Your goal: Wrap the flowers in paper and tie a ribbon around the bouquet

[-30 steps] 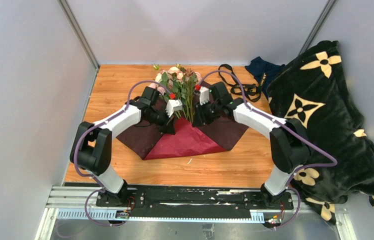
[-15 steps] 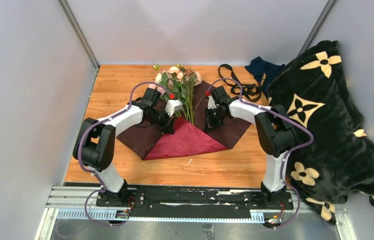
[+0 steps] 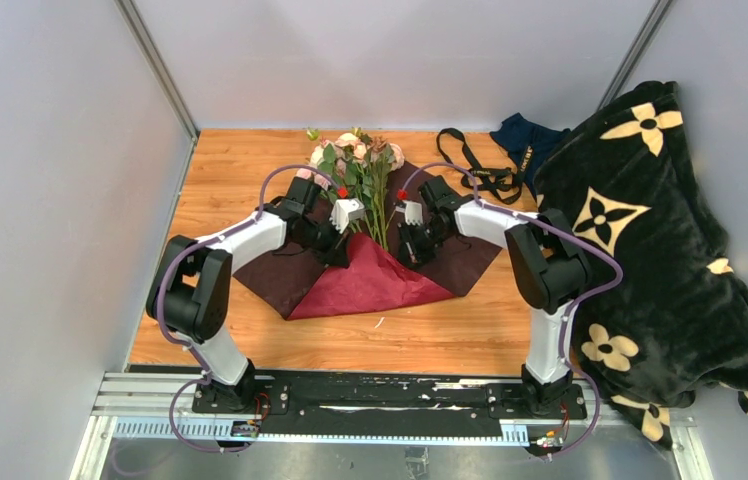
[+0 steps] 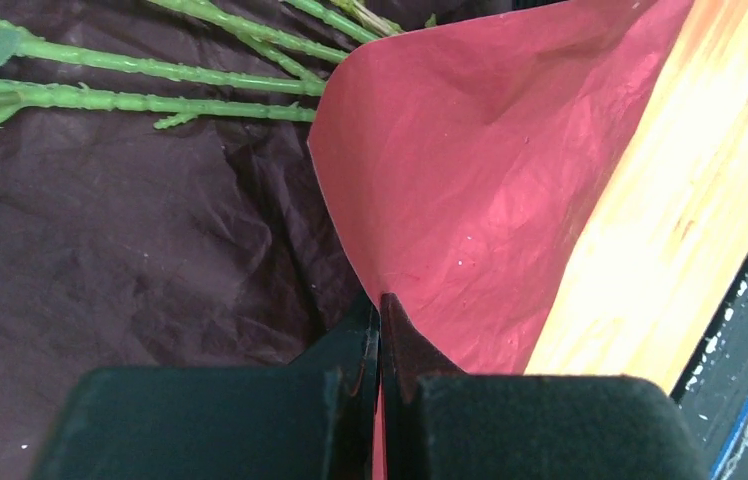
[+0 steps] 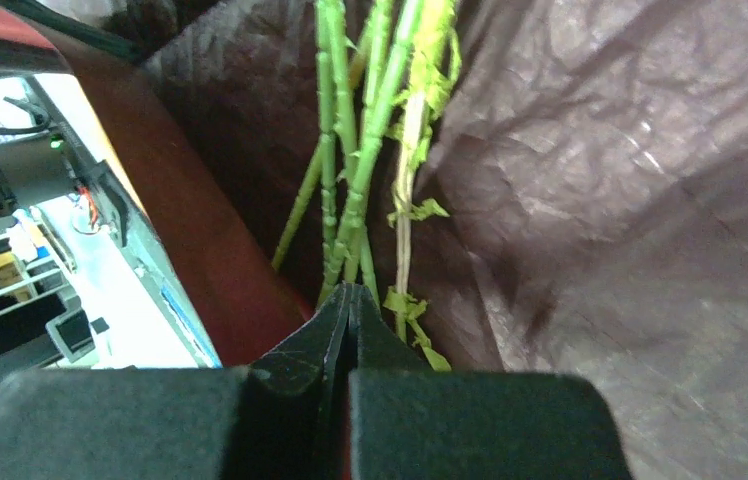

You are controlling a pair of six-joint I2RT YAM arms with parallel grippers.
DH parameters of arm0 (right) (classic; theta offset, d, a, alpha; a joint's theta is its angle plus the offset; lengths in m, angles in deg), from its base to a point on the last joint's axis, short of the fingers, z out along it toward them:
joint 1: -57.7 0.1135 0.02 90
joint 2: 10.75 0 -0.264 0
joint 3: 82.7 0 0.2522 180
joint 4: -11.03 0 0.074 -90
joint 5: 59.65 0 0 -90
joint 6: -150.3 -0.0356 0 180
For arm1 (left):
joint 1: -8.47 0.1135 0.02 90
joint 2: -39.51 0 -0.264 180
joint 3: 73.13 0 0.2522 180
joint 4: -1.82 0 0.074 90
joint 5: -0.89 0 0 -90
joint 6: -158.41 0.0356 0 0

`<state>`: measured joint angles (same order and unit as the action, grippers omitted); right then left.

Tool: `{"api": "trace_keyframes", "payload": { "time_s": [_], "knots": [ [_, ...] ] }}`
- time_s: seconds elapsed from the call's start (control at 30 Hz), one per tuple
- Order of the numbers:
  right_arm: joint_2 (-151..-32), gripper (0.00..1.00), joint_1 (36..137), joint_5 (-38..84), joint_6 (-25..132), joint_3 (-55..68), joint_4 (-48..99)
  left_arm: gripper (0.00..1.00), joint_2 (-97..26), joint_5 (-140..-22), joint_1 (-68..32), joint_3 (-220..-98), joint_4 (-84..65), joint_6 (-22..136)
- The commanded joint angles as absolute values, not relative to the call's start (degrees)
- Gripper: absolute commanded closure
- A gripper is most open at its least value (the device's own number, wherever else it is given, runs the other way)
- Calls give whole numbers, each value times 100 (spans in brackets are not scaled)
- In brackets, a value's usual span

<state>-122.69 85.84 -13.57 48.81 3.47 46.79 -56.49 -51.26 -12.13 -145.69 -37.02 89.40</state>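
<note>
Now we see the paper spread on the desk. Its near corner is folded up, so the brighter red side shows. The flowers lie on top of the paper with their heads at the far side. Their green stems run down toward the fold.

The left claw is pinched on the edge of the folded part of the paper. The thin red sheet goes right in between its two fingers. In this claw's own view the stems lie up and to the left, apart from it.

The right claw sits on the other side of the stems. Its fingers are pressed tight together. The ends of the stems lie just past its tips, and the red fold stands up on its left. We cannot tell if a bit of paper is caught in it.

The ribbon lies on the desk past the paper, near the black blanket. It is well apart from both claws.
</note>
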Motion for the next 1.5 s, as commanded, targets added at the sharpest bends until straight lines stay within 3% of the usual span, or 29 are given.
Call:
{"api": "trace_keyframes", "payload": {
  "time_s": [0.0, 0.1, 0.2, 0.3, 0.47, 0.67, 0.77, 0.87, 0.97, 1.03, 1.13, 1.23, 1.47],
  "knots": [
    [-11964, 100, 8473, -539, 4978, 565, 5402, 100, -5791, -5447, -1210, -14600, -3363, 8824],
    [-11165, 99, 8264, 1389, 4765, 537, 5783, 100, -5933, -5649, -1210, -14682, -3163, 8701],
    [-10562, 99, 8442, 2293, 4788, 292, 5769, 100, -6139, -5818, -1210, -14904, -3239, 8666],
    [-10307, 100, 8993, 2201, 4913, -42, 5314, 100, -6347, -5984, -1235, -15129, -3374, 8644],
    [-10464, 100, 9462, 239, 4048, -853, 3464, 100, -6612, -6242, -1271, -15386, -3693, 8642],
    [-10684, 100, 9442, 984, 3546, -1388, 3548, 94, -6599, -6498, -1277, -15350, -3761, 8624],
    [-10801, 100, 9432, 1306, 3588, -1526, 3795, 83, -6485, -6771, -1275, -15444, -3765, 8578],
    [-10910, 100, 9433, 1432, 3581, -1587, 3923, 55, -6193, -6987, -1306, -15586, -3896, 8606],
    [-10890, 100, 9422, 1611, 3507, -1614, 4086, 45, -5601, -7141, -1568, -15617, -4257, 8968],
    [-10839, 100, 9399, 1671, 3434, -1667, 4129, 51, -5050, -7113, -2008, -15398, -4475, 9361],
    [-10822, 100, 9369, 1613, 3357, -1695, 4104, 77, -4634, -6915, -2790, -14925, -4949, 9994],
    [-10798, 100, 9337, 1529, 3220, -1724, 4018, 96, -4863, -6865, -3201, -14560, -5316, 10837],
    [-10730, 100, 9251, 1488, 3095, -1897, 3865, 100, -5427, -7856, -3031, -14311, -4762, 11283]
  ]
}}
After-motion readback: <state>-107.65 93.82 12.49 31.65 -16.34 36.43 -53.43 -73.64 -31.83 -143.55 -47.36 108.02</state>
